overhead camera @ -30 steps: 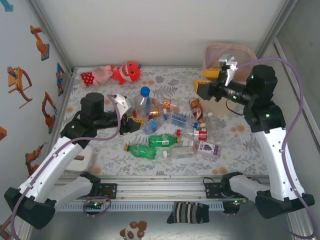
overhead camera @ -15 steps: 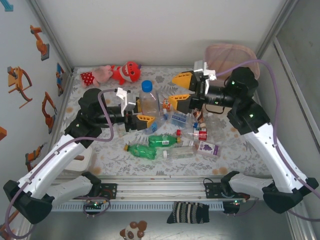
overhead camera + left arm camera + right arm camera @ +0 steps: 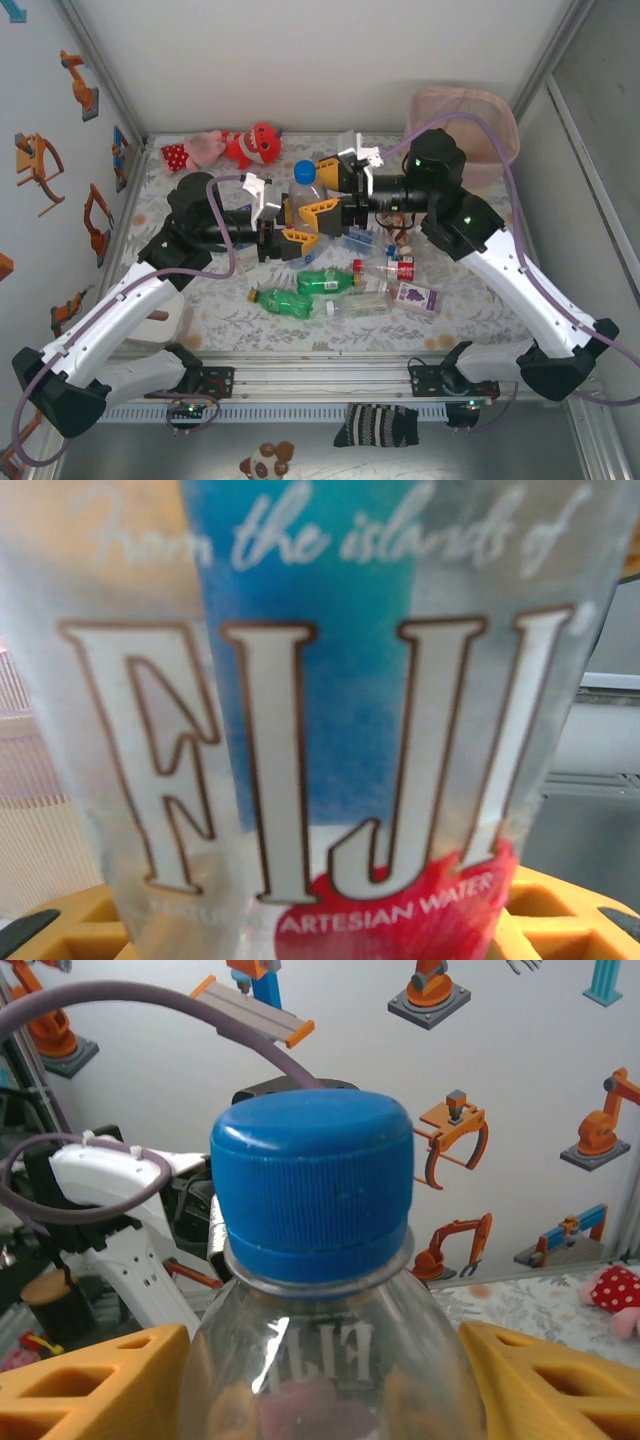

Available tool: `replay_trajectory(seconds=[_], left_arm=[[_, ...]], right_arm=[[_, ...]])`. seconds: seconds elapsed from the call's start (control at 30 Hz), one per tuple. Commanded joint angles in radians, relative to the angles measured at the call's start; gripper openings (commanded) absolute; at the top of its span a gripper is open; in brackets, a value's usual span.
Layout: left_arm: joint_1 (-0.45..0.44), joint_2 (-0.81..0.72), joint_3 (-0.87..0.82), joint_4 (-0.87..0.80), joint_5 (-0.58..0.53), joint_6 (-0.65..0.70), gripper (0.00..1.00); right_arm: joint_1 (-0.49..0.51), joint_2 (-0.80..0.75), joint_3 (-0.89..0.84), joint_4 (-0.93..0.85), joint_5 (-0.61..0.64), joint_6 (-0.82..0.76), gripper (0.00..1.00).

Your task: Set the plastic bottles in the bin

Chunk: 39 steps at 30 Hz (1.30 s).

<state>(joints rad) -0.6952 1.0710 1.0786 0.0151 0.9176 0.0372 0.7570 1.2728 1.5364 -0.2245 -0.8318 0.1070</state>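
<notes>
Floral-print table between white walls: pink-rimmed bin (image 3: 465,125) at the far right corner, contents not discernible from above; loose bottles (image 3: 325,282) strewn mid-table, outside it. Clamps the left gripper (image 3: 300,222) on a blue-capped water bottle (image 3: 303,192), upright above the pile and well left of the bin; brackets its shoulder with the right gripper (image 3: 322,185), yellow fingers (image 3: 90,1380) either side, squeezing or not impossible to tell. Differs from a second ago: right gripper then beside the bin, now swung across to the water bottle.
</notes>
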Motion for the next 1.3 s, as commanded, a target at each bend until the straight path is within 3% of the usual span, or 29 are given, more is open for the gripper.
replay_trajectory(seconds=[0.0,0.37,0.57,0.83,1.03,1.27], left_arm=[[-0.006,0.001,0.031,0.026,0.029,0.019,0.51],[-0.007,0.0,0.03,0.023,0.023,0.031,0.56],[-0.007,-0.022,0.022,0.0,-0.008,0.042,0.66],[-0.007,-0.125,-0.046,-0.058,-0.143,0.08,0.74],[-0.006,-0.187,-0.086,-0.11,-0.359,0.067,0.75],[-0.006,-0.191,-0.078,-0.195,-0.53,0.041,0.74]], right_arm=[[0.014,-0.001,0.034,-0.001,-0.002,0.008,0.64],[0.022,-0.014,0.026,-0.001,0.008,0.003,0.48],[0.023,-0.021,0.039,-0.026,0.027,-0.008,0.45],[0.006,-0.03,0.123,-0.213,0.225,-0.107,0.46],[-0.14,-0.02,0.19,-0.288,0.3,-0.08,0.46],[-0.424,0.063,0.316,-0.388,0.349,-0.04,0.46]])
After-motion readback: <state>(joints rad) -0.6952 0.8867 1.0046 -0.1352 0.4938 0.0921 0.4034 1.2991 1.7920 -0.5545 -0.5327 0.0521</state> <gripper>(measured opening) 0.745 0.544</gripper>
